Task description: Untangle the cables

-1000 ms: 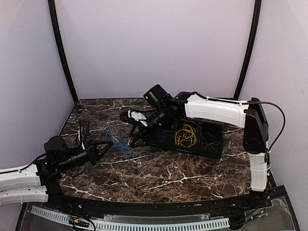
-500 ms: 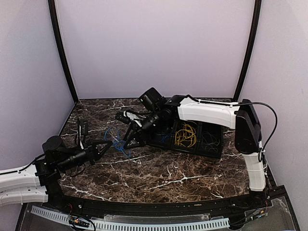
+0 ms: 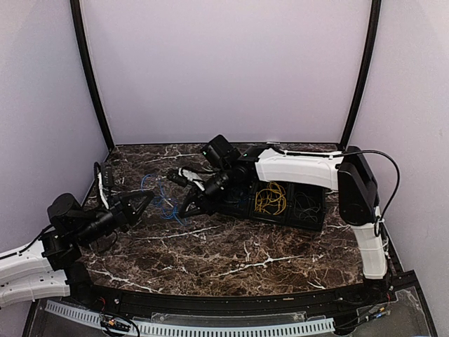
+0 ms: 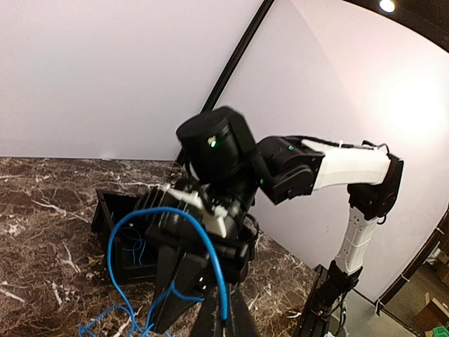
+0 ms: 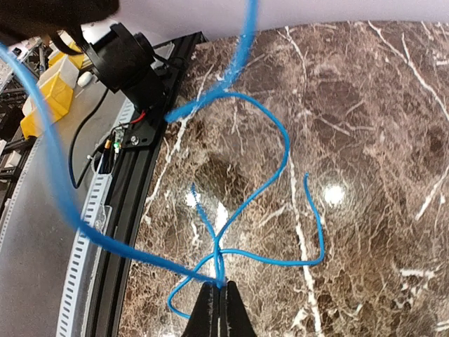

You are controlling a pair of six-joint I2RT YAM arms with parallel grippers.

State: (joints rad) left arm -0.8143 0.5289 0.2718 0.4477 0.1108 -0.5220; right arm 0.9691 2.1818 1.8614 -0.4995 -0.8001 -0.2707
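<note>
White links (image 3: 298, 168), black joints (image 3: 354, 189), black right tool (image 5: 219, 295)

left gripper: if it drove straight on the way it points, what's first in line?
The raised loop of the thin blue cable that the left gripper pinches. Close behind the loop is the black right gripper, which faces it. The depth between the two is unclear.

Pale lilac walls (image 3: 224, 70) close in 3 sides of a dark brown marble-patterned table (image 3: 231, 256) veined in white, with 2 black poles (image 3: 87, 74) rising at the back corners and a bright lamp (image 4: 386, 5) overhead.
</note>
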